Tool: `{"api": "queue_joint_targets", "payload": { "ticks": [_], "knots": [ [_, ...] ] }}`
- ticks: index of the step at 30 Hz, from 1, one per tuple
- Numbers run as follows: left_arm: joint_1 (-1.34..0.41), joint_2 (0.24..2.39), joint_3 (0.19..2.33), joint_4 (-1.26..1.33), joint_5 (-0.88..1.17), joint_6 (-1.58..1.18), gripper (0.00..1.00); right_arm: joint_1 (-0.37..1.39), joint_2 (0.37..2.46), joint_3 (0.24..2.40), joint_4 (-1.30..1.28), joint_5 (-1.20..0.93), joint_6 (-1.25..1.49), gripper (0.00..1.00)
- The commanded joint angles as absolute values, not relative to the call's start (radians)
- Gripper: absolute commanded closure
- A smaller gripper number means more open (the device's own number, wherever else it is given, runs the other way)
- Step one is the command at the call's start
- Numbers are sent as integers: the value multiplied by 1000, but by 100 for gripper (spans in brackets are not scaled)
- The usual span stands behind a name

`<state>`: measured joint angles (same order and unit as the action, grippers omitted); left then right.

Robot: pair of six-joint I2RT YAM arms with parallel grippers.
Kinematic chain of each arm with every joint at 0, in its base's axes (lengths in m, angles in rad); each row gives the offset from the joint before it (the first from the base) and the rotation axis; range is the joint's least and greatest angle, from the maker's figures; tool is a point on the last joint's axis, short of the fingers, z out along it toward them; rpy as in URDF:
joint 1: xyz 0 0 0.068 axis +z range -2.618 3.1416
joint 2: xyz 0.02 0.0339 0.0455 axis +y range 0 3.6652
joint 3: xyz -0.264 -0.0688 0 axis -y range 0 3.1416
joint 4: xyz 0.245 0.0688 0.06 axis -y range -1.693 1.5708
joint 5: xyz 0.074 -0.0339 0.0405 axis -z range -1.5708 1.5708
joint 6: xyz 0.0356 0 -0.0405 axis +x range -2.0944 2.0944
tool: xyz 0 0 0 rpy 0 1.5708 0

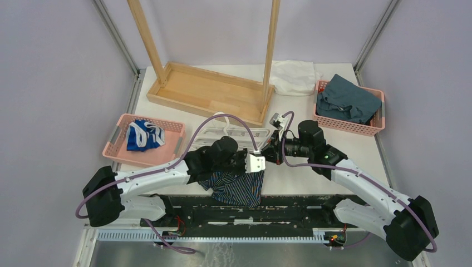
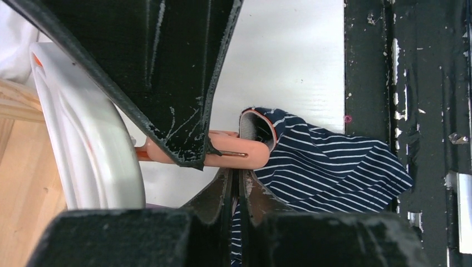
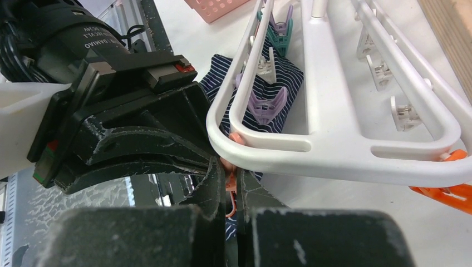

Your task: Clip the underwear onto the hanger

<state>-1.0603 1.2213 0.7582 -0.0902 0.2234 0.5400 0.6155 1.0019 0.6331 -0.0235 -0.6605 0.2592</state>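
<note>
White counter (image 1: 362, 150): left jaws are pinching the underwear (image 1: 239, 189) by the hanger (image 3: 334, 156).
Shut right jaws are squeezing a peach clip (image 2: 253, 150).

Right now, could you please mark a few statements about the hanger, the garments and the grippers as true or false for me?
1. The teal cloth sits in the right-hand pink basket. True.
2. The blue-and-white garment hangs on the wooden rack. False: it lies in the left-hand pink basket.
3. The left gripper is shut on the underwear. True.
4. The hanger hangs from the wooden rack. False: it lies on the table.
5. The right gripper is open. False: it is shut on a salmon clip.
</note>
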Motion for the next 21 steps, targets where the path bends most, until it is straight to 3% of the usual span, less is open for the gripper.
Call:
{"api": "queue_joint_targets", "payload": {
  "ticks": [1,21],
  "knots": [
    [-1062,1230,847,-46,246,430,97,626,975,632,37,-638,226,99],
    [-1049,1247,924,-108,271,260,97,628,918,612,-30,-604,72,99]
  ]
}}
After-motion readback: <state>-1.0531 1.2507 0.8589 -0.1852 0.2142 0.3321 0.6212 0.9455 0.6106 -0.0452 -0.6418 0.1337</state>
